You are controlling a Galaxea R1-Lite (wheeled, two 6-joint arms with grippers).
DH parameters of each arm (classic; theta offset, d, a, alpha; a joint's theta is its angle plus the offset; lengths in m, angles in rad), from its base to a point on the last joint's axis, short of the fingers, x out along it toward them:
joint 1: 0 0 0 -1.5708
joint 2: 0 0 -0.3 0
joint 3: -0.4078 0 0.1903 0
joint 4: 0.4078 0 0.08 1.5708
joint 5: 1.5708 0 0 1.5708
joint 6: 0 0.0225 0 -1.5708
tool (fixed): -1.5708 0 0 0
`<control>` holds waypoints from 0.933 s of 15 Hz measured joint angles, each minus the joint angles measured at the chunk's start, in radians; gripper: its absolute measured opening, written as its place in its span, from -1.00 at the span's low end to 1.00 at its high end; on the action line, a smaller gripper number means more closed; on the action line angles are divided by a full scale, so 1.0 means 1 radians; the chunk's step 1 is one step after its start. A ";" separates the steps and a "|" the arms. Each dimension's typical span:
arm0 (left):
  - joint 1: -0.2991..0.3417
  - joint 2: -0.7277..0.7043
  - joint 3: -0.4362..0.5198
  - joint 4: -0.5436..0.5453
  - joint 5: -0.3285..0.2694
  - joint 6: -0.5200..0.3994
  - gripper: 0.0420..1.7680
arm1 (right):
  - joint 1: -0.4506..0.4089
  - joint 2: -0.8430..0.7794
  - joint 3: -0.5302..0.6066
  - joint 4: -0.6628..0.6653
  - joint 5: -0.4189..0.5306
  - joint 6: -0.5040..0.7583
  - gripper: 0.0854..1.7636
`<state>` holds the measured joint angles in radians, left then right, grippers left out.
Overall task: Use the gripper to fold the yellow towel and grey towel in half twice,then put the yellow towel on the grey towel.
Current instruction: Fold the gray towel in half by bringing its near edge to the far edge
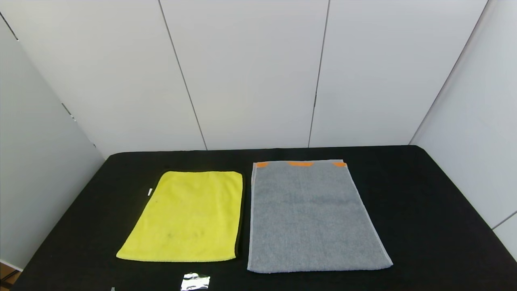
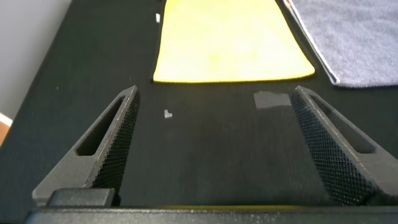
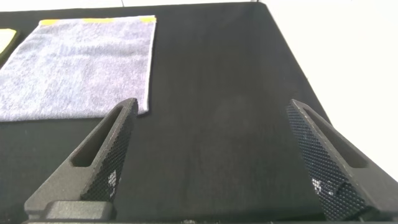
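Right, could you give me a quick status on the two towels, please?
Both grippers open, left gripper and right gripper over bare table. Yellow towel and grey towel flat, unfolded, side by side. Nothing in the way.

I see a bright yellow fluffy towel (image 1: 190, 216) with thin dark trim, a grey terry towel (image 1: 311, 216) with orange patches at its far end, on black tabletop (image 1: 424, 210).

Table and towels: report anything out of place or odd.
Only a crumpled shiny scrap stands out, lying on the black table just in front of the yellow towel. The grey towel beside it lies flat.
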<state>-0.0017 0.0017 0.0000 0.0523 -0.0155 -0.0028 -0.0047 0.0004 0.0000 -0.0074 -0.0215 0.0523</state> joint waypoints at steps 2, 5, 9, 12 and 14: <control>0.000 0.000 0.001 -0.040 -0.001 -0.001 0.94 | -0.001 0.000 0.000 0.001 0.000 0.000 0.94; 0.000 0.000 0.000 -0.049 -0.004 -0.003 0.94 | -0.001 0.000 0.000 0.002 0.000 0.000 0.94; 0.000 0.000 0.000 -0.051 -0.006 -0.008 0.94 | -0.001 0.000 0.000 0.002 0.000 0.000 0.94; 0.000 0.000 0.000 -0.051 -0.005 -0.005 0.94 | -0.001 0.000 0.000 0.002 0.000 0.000 0.94; 0.000 0.000 0.000 -0.051 -0.001 -0.012 0.94 | -0.001 0.000 0.000 0.002 0.000 0.000 0.94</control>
<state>-0.0017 0.0017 0.0000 0.0017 -0.0166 -0.0147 -0.0062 0.0004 0.0000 -0.0055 -0.0213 0.0519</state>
